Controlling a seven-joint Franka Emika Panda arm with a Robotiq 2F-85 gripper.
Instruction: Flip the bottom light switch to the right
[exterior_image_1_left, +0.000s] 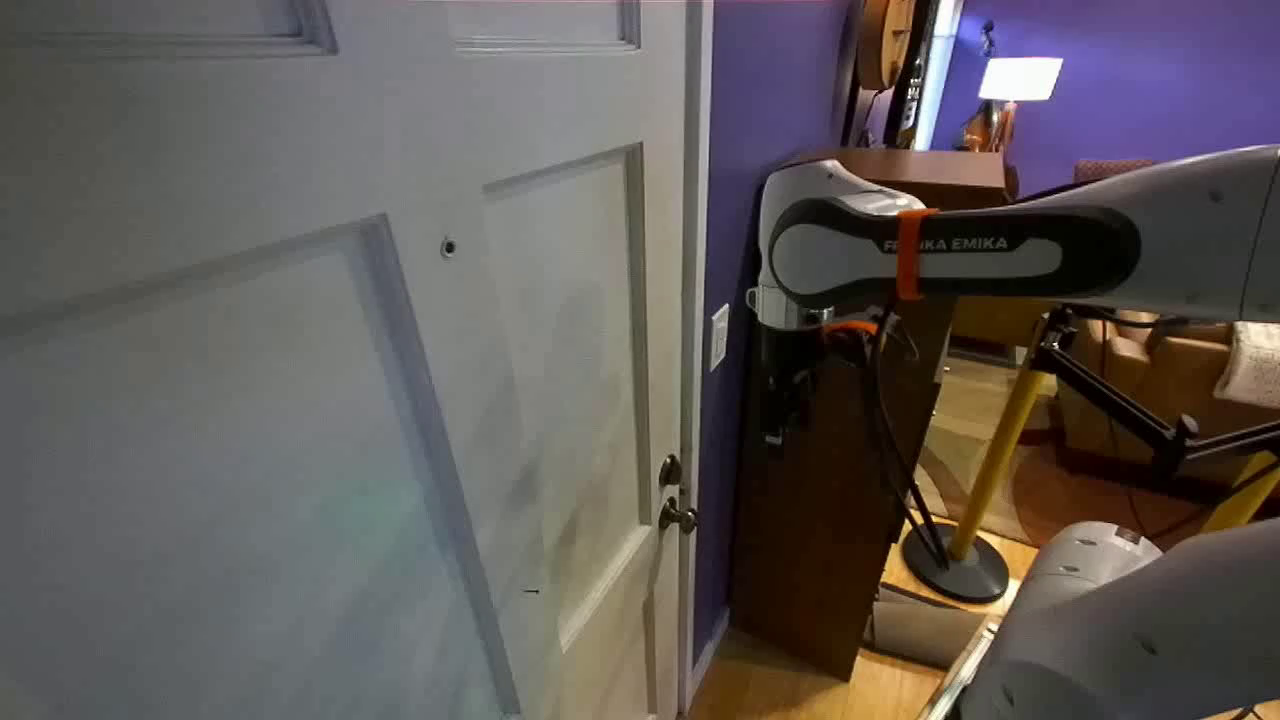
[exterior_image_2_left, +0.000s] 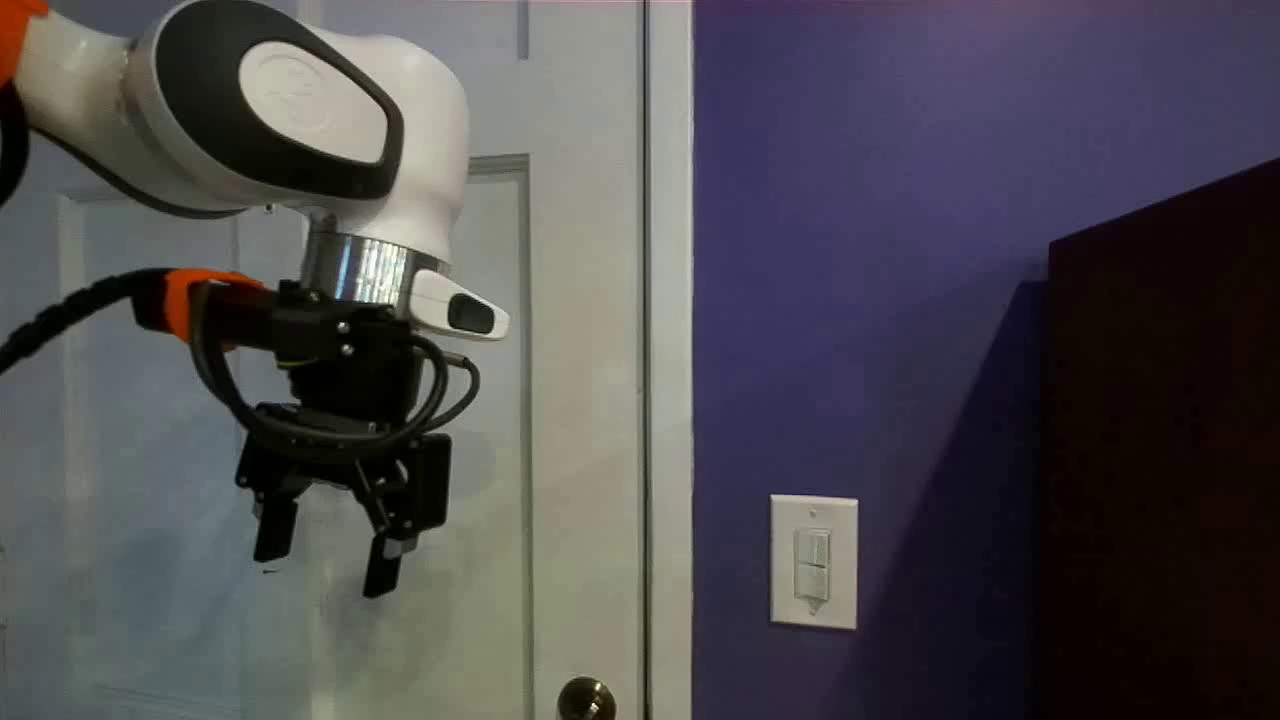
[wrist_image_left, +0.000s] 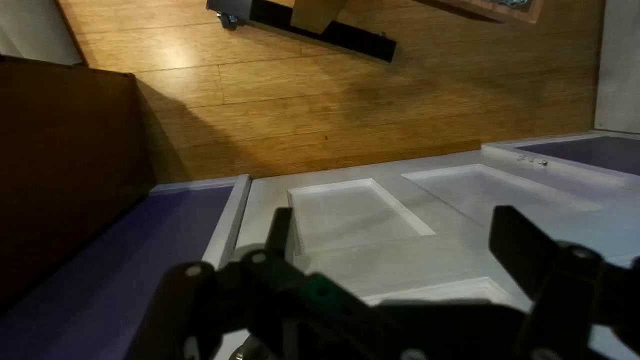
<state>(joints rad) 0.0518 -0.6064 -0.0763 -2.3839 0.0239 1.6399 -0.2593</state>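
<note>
The white switch plate (exterior_image_2_left: 783, 600) is on the purple wall, right of the door frame. It holds two small white toggles, one above the other, and the bottom light switch (exterior_image_2_left: 812, 582) is the lower one. The plate also shows as a narrow white shape in an exterior view (exterior_image_1_left: 719, 338). It is out of view in the wrist view. My gripper (exterior_image_2_left: 328, 570) points down in front of the door, left of the plate and apart from it. Its two black fingers are spread with nothing between them, as the wrist view (wrist_image_left: 392, 225) also shows.
A white panelled door (exterior_image_2_left: 585, 300) with a dark metal knob (exterior_image_2_left: 587, 700) stands left of the plate. A dark brown cabinet (exterior_image_2_left: 1165, 450) stands against the wall right of the plate. A yellow-poled stand (exterior_image_1_left: 1000, 460) is on the wooden floor (wrist_image_left: 280, 120).
</note>
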